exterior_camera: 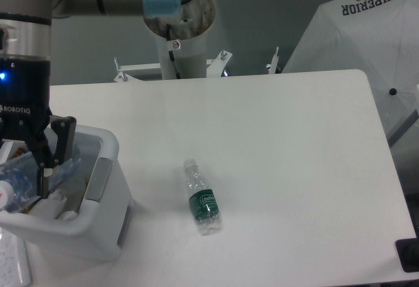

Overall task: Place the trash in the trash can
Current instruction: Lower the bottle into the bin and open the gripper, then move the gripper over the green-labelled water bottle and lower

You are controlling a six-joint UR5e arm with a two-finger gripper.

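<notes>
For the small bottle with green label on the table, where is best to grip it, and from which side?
Probably from straight above, closing across the labelled middle of the small bottle. It lies flat on the table, cap pointing away from the camera, with open space along both long sides for the fingers.

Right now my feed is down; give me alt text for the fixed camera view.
The gripper holds the bluish bottle over the white bin at the table's left edge, its fingers closed on it. The short green-label bottle lies on its side on the white table, apart from the bin.
</notes>
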